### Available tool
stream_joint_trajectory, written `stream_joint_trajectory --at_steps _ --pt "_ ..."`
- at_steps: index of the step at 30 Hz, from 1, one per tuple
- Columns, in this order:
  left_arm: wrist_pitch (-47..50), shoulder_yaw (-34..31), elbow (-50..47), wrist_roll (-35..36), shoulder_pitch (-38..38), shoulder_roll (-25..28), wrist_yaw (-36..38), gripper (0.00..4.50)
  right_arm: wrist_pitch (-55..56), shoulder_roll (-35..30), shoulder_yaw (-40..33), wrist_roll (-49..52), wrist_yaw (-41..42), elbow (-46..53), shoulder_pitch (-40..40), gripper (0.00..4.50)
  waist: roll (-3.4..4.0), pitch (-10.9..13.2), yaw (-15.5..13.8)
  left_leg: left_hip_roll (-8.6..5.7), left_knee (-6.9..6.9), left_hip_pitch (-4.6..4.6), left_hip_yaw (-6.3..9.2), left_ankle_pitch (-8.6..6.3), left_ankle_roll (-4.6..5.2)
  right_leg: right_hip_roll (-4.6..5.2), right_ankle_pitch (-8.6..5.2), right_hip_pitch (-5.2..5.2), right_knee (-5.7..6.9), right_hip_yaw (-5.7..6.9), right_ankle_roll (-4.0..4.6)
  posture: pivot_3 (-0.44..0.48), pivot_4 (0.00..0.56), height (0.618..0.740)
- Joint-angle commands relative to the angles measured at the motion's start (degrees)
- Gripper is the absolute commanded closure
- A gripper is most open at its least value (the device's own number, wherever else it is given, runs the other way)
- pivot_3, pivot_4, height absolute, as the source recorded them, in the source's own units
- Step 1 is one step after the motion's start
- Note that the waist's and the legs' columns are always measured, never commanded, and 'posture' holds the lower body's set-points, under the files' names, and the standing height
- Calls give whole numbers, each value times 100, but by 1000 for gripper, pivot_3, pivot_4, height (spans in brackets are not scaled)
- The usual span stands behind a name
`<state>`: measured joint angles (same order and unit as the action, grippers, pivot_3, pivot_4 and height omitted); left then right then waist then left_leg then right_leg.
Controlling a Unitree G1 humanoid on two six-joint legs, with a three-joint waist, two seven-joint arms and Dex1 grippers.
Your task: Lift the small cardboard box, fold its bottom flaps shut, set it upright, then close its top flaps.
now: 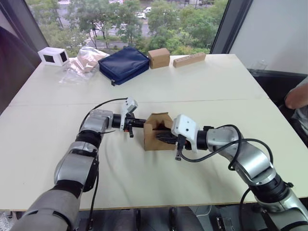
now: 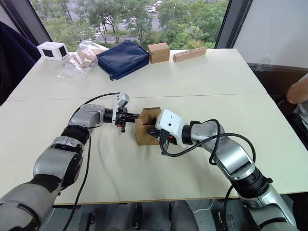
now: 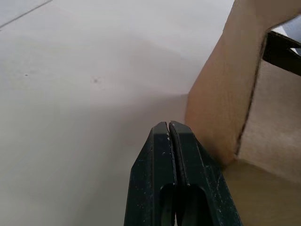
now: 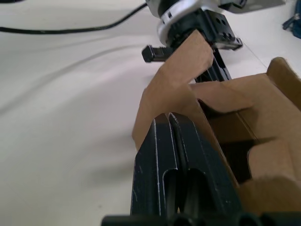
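The small cardboard box [image 1: 155, 137] stands on the white table [image 1: 202, 86] at its middle, open end up. One of the top flaps [image 4: 181, 70] sticks up at a slant, and others [image 4: 221, 101] are folded partly inward over the dark opening. My left gripper [image 1: 142, 123] is shut, its tip beside the box's upper left corner [image 3: 221, 117]. My right gripper [image 1: 162, 137] is shut with nothing between its fingers. It reaches in from the right and lies across the box's open top, against the raised flap.
Along the far edge lie a white box [image 1: 53, 56], a clear plastic bag [image 1: 82, 62], a navy pouch [image 1: 124, 64], a smaller brown cube-like box [image 1: 159, 57] and a long tan block [image 1: 189, 59]. A person's arm [image 1: 298, 96] shows at the right edge.
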<state>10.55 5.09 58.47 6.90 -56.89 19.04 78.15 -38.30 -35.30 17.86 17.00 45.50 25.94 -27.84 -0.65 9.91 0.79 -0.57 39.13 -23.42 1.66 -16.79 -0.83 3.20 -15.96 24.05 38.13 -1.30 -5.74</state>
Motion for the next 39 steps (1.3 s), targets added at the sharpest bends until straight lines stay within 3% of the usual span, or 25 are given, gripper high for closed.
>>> stream_joint_trajectory --at_steps 1,11,17,23,30,39 --pt "10 -51 -234 46 -13 2 51 4481 87 84 -15 -53 28 -9 -117 4500 0 0 -2 0 0 0 0 0 0 0 0 0 0 0 0 0 150 740" --pt "49 -91 -447 76 99 26 -29 4481 70 228 1 -163 49 -375 -155 4500 0 0 -5 0 0 0 0 0 0 1 0 0 0 0 0 0 150 740" --pt "162 -412 -536 228 154 227 -461 4481 154 298 2 -221 92 -532 -221 4500 0 0 2 1 0 0 0 0 0 1 0 1 1 0 0 0 150 740" --pt "634 -643 -1386 484 553 629 -506 4481 245 332 -21 -265 185 -645 -296 4500 1 0 14 11 -1 0 0 0 0 1 0 4 4 -1 0 0 150 740" --pt "2885 -756 -5204 1723 2240 1465 -390 4481 529 465 -12 -363 274 -1016 -354 4500 2 -1 34 16 -5 0 -2 0 -2 5 0 6 5 -11 0 0 150 740" --pt "3631 -520 -6792 2218 2777 1412 -1171 4481 721 547 20 -472 405 -1263 -413 4500 2 -2 -5 9 -3 2 3 6 -12 14 0 -2 2 -4 0 0 150 740"
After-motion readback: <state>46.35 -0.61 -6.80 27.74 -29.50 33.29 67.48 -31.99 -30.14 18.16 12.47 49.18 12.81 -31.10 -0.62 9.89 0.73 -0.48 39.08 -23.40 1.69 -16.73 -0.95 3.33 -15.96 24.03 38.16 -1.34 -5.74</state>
